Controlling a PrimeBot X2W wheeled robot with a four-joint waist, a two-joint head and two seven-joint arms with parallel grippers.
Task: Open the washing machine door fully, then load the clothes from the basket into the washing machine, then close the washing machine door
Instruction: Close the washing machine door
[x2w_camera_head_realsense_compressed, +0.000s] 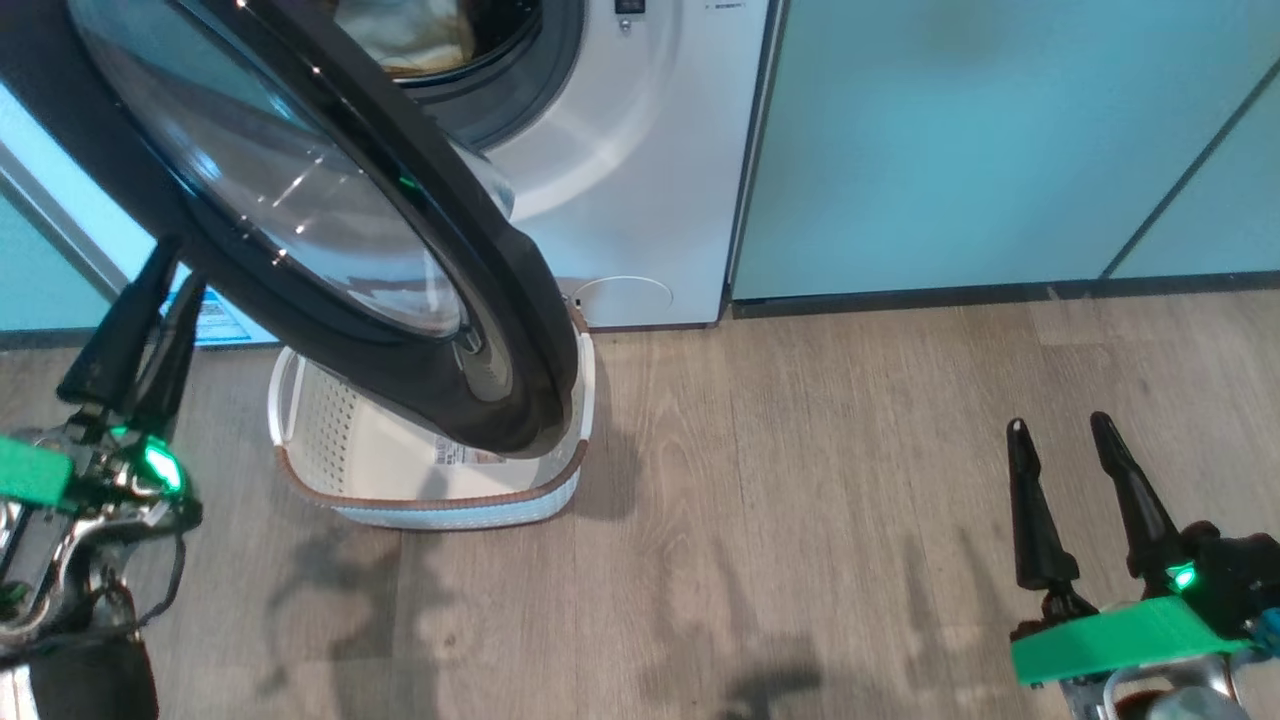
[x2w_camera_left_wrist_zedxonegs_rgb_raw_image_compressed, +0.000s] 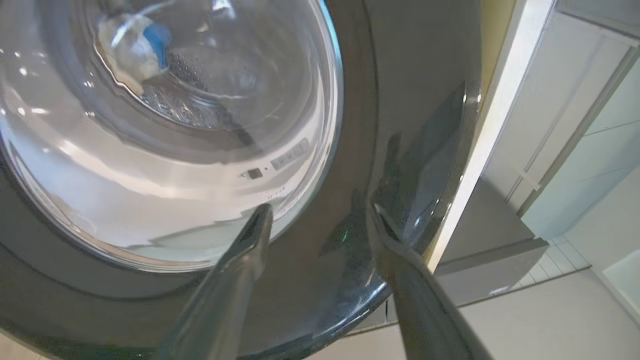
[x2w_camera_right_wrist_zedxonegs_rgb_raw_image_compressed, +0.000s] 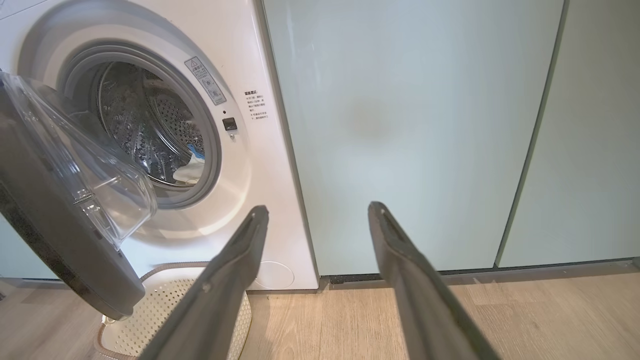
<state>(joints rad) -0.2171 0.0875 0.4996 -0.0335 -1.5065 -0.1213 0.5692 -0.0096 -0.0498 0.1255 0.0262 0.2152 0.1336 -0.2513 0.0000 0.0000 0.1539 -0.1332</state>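
My left gripper (x2w_camera_left_wrist_zedxonegs_rgb_raw_image_compressed: 319, 210) spread, empty, facing half-open glossy black round door (x2w_camera_head_realsense_compressed: 500, 300). Right gripper (x2w_camera_right_wrist_zedxonegs_rgb_raw_image_compressed: 317, 207) spread, empty, facing washer front and pale cabinet. Cream perforated basket (x2w_camera_head_realsense_compressed: 430, 503) empty, pale yellow clothes (x2w_camera_head_realsense_compressed: 410, 35) inside white washer (x2w_camera_head_realsense_compressed: 640, 150). Reckon only closing's left.

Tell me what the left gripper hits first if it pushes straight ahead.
Most likely the washing machine door: its glossy black face lies straight ahead of the open left gripper, apparently very near.
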